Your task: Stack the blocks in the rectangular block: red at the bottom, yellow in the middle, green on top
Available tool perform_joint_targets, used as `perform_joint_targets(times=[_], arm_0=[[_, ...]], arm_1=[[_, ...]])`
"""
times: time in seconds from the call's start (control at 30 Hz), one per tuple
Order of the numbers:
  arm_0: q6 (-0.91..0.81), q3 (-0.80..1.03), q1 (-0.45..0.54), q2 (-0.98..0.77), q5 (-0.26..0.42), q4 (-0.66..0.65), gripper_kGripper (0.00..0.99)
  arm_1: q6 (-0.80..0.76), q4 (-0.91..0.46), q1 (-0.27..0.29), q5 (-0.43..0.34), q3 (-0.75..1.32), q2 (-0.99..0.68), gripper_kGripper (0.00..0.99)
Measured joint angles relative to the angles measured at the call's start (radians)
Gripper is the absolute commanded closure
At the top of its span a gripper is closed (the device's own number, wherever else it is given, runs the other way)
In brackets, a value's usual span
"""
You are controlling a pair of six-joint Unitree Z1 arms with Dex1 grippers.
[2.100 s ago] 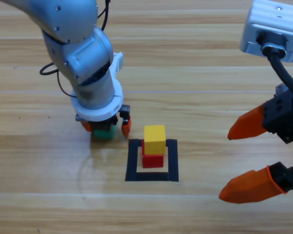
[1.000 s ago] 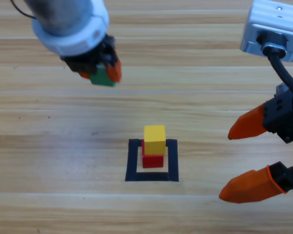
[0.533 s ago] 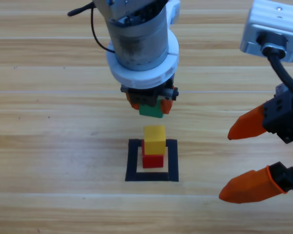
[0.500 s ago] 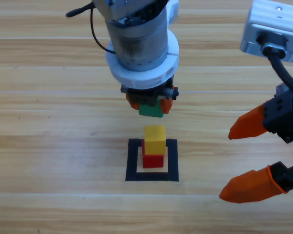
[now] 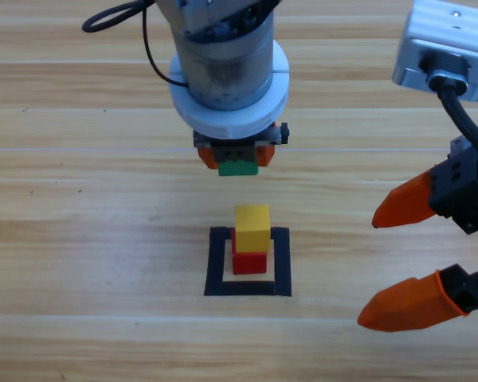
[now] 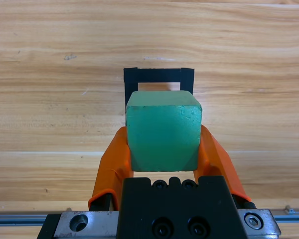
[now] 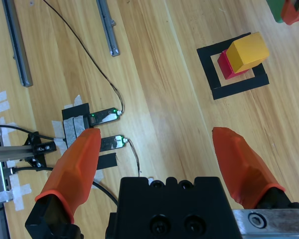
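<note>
The left gripper has its jaws closed on the green cube, one orange jaw pressed to each side face of it (the left wrist view shows the cube filling the gap between them). In the high view the cube shows just below the arm's wrist, held clear above the worktop and a little toward the picture's top from the stack. The yellow cube sits on the red cube, slightly offset so that a strip of red shows at its near and left edges. Both stand inside the rectangular block of dark tape, near its middle. From the left wrist view the tape outline appears beyond the held cube, which hides most of what is inside it.

The right gripper waits at the right edge of the high view with its jaws spread wide and nothing between them, well apart from the stack. Its own wrist view shows the yellow cube on the red one within the tape square, and, nearer, taped cables on the worktop.
</note>
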Motion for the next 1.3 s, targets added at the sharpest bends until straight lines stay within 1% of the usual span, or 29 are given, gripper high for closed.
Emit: perform_joint_targets(times=[0.6,0.8,1.3], arm_0=[[-0.009,0.024,-0.043,0.019,0.001,-0.002,0.982],[-0.009,0.124,-0.043,0.019,0.000,-0.075,0.982],[-0.004,0.150,-0.043,0.019,-0.002,-0.120,0.982]], arm_1=[[0.000,0.000,0.000,0.000,0.000,0.000,0.000],[0.000,0.000,0.000,0.000,0.000,0.000,0.000],[0.000,0.000,0.000,0.000,0.000,0.000,0.000]])
